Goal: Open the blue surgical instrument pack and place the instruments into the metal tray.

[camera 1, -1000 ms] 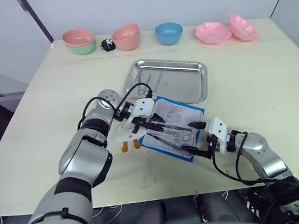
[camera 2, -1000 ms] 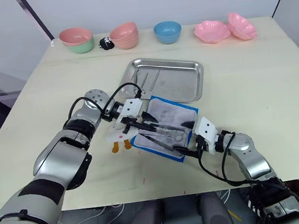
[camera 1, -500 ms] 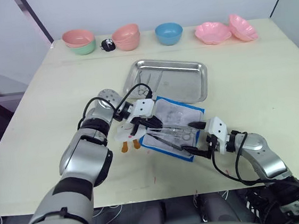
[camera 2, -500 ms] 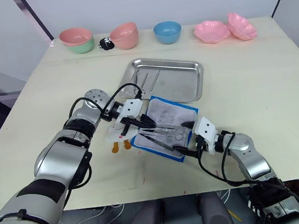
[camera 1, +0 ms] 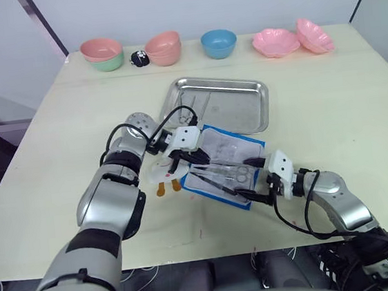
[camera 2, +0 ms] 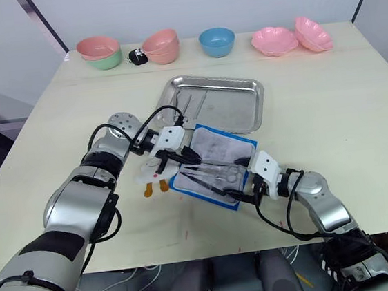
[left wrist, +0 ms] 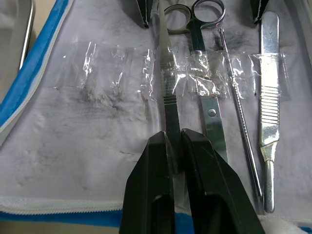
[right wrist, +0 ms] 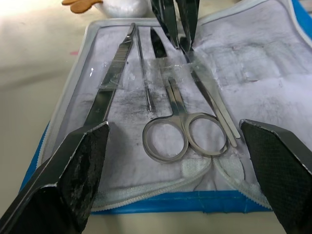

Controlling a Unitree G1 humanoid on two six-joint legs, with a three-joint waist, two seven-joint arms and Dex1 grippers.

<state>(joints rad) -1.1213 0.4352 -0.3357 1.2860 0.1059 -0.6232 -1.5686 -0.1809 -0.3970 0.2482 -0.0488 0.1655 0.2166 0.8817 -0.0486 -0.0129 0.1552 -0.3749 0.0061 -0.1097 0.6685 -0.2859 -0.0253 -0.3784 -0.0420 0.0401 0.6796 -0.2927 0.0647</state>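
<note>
We see two silver-grey metal arms with black bands and looping black cables, white blocks at the wrists, and matte black tapered fingers (left wrist: 165, 195) with a finely textured surface.

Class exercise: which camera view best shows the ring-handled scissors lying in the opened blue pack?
The right wrist view: the scissors lie close, both rings and the blades clear, under a clear strap on the pack. The left wrist view shows them partly cut off beside the left gripper. In the eye views they are tiny.
</note>
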